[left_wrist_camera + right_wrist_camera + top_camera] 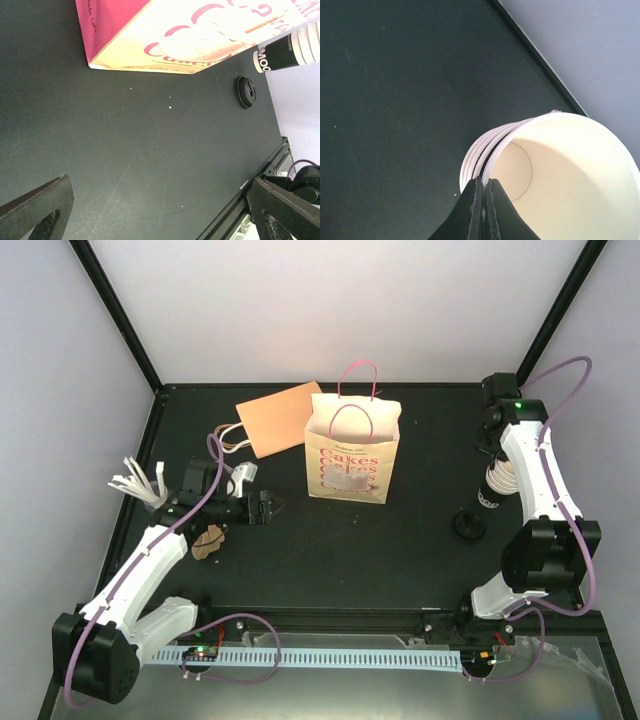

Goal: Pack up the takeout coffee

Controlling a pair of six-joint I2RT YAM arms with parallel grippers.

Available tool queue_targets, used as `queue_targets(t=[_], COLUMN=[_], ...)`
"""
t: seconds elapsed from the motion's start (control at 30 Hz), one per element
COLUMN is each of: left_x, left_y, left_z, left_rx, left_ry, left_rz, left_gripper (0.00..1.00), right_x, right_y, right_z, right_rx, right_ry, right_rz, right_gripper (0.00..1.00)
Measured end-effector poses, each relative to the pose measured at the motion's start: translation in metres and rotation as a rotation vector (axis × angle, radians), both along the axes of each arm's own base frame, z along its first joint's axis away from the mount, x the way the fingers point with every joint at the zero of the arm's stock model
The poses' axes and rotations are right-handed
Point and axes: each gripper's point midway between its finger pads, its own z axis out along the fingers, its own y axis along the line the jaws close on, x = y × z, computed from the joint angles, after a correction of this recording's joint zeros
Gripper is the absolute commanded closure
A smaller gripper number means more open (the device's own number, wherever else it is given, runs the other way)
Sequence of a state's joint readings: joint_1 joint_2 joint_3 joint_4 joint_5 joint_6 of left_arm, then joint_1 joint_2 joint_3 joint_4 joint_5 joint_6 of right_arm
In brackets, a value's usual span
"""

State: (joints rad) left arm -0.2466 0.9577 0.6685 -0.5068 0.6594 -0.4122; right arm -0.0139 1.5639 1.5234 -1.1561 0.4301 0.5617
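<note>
The stack of nested takeout coffee cups (495, 486), with cream-white rims above a dark lower part, is at the right side of the table. My right gripper (484, 182) is shut on the top cup's rim, one finger inside and one outside; that cup (560, 170) is open-topped and looks empty. The stack also shows in the left wrist view (292, 49). The cream "Cakes" paper bag (352, 452) with pink handles stands open at the table's middle back, and its base shows in the left wrist view (200, 35). My left gripper (268, 508) is open and empty, low over bare table (160, 220), left of the bag.
A black lid (467, 527) lies on the table in front of the cups, also seen from the left wrist (246, 91). A flat tan bag (280, 418) lies behind left. White sticks (135, 485) and a brown pulp piece (208, 542) sit by the left arm.
</note>
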Motion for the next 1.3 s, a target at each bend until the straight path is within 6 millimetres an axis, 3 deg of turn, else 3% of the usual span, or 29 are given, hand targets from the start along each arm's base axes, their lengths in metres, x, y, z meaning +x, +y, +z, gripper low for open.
queue_targets(t=[0.33, 0.6, 0.83, 1.03, 1.1, 1.3], left_x=[0.000, 0.000, 0.000, 0.000, 0.000, 0.000], left_y=[0.000, 0.000, 0.000, 0.000, 0.000, 0.000], left_z=[0.000, 0.000, 0.000, 0.000, 0.000, 0.000], left_rx=[0.000, 0.000, 0.000, 0.000, 0.000, 0.001], left_ry=[0.000, 0.000, 0.000, 0.000, 0.000, 0.001], left_rz=[0.000, 0.000, 0.000, 0.000, 0.000, 0.000], left_gripper=[0.01, 0.01, 0.01, 0.01, 0.01, 0.01], right_x=[0.008, 0.017, 0.026, 0.030, 0.035, 0.044], right_y=[0.023, 0.040, 0.059, 0.059, 0.062, 0.047], right_z=[0.029, 0.025, 0.009, 0.003, 0.000, 0.003], right_rx=[-0.110, -0.037, -0.034, -0.119, -0.067, -0.052], right_ry=[-0.021, -0.033, 0.008, 0.050, 0.040, 0.009], right_rz=[0.060, 0.125, 0.194, 0.196, 0.218, 0.193], right_gripper=[0.99, 0.99, 0.99, 0.99, 0.99, 0.99])
